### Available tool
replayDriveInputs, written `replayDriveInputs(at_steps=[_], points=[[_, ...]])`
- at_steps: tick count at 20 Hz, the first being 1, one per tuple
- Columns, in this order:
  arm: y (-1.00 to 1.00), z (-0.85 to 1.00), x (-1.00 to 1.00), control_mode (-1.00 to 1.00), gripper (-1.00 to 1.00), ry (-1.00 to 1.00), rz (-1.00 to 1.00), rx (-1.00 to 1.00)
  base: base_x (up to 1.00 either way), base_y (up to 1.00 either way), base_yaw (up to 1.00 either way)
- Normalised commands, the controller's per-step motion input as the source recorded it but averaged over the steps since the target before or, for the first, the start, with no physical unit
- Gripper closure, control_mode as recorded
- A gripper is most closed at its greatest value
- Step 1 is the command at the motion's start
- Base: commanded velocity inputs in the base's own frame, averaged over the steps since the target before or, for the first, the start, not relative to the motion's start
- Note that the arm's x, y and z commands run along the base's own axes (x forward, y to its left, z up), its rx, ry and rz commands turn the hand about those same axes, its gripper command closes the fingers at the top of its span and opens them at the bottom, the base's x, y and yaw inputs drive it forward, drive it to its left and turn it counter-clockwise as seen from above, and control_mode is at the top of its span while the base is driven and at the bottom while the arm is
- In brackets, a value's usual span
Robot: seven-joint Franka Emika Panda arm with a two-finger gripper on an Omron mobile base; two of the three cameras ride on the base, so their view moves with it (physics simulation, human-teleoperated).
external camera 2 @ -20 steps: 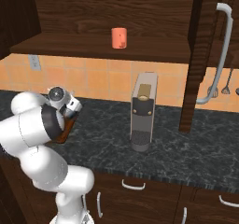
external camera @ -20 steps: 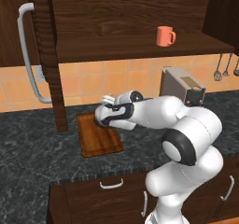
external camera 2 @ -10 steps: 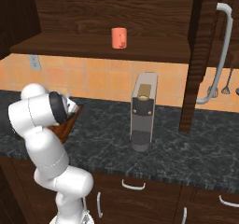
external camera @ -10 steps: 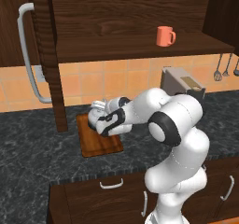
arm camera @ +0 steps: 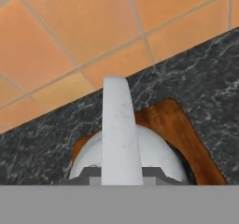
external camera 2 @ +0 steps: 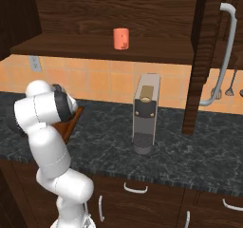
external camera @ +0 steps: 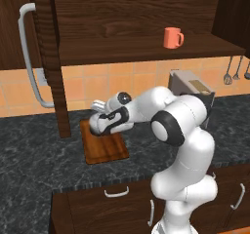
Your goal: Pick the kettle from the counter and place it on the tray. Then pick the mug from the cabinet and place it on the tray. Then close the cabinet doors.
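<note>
Pincer clamping the kettle by its arched handle, which is running straight up the hand view. Kettle is hanging directly over the tray, tray's long axis running away toward the tiled wall. Whether the base is touching the tray is hidden. Mug is sitting on the cabinet shelf, well up and right.

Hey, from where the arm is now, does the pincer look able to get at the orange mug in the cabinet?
Probably yes. The mug stands alone on the open shelf with the doors swung wide, nothing in front. But the pincer is shut on the kettle over the tray, so it must release first.
</note>
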Motion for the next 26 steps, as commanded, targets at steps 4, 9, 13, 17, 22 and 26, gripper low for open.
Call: replayDriveInputs(at_steps=[4,9,13,17,22,26], points=[[0.24,-0.05,0.11,-1.00,1.00,0.07,0.00,0.01,0.00,0.00,0.00],[0.14,-0.16,0.00,-1.00,1.00,0.07,0.00,0.00,0.00,0.00,0.00],[0.02,-0.15,-0.01,-1.00,-1.00,0.04,0.00,0.00,0.00,0.00,0.00],[-0.03,0.00,-0.03,-1.00,-1.00,0.00,0.00,0.00,0.00,0.00,0.00],[-0.21,-0.07,-0.22,-1.00,-1.00,0.00,0.00,0.02,0.00,0.00,0.00],[-0.20,0.07,-0.33,-1.00,-1.00,-0.02,0.03,0.04,0.00,0.00,0.00]])
